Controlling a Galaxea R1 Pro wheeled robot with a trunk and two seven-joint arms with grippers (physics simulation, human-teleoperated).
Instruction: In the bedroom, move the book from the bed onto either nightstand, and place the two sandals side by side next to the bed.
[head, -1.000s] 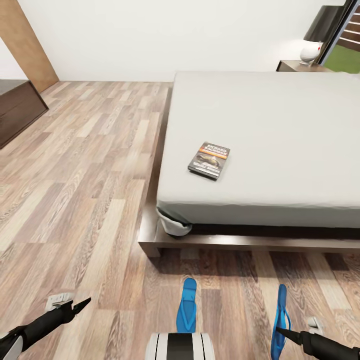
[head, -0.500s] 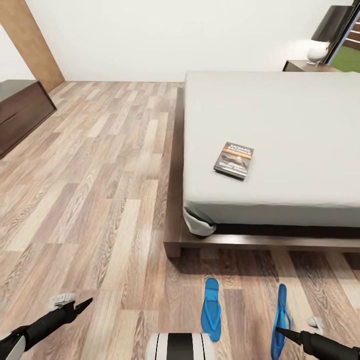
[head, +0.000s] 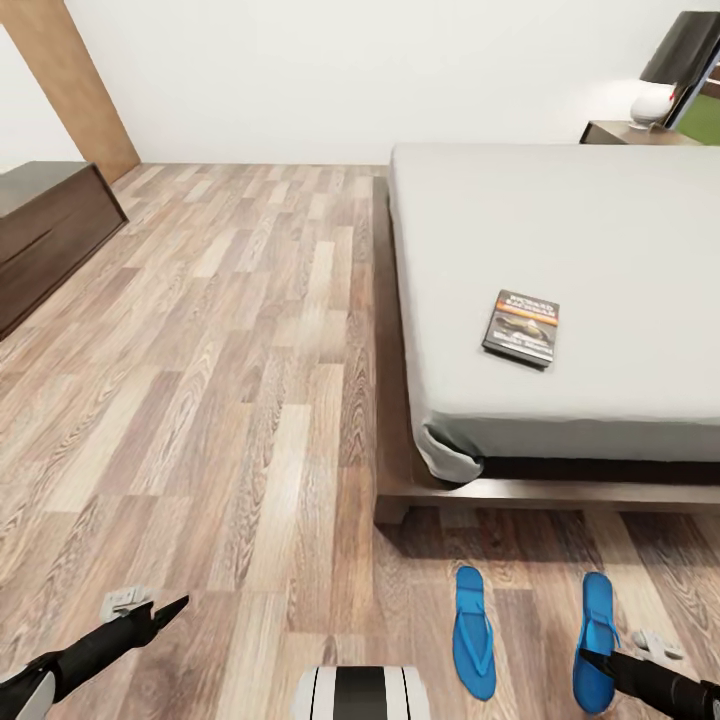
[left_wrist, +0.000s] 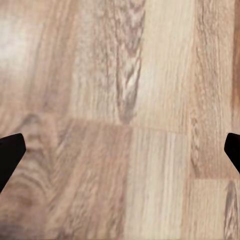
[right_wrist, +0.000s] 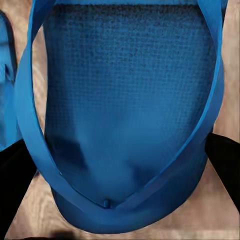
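Since a second ago the right sandal (head: 596, 640) lies flat beside the left sandal (head: 473, 644) at lower right; book (head: 521, 327) on the bed (head: 560, 230); right pincer (right_wrist: 120, 150) seemingly open astride it, so lifting might snag a strap.

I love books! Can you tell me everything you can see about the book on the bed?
The book is a small, thin paperback with a dark cover, an orange band near its top and pale lettering too small to read. It is closed and lies flat, cover up, slightly turned, on the grey mattress of the bed, near the foot edge. Only the mattress touches it.
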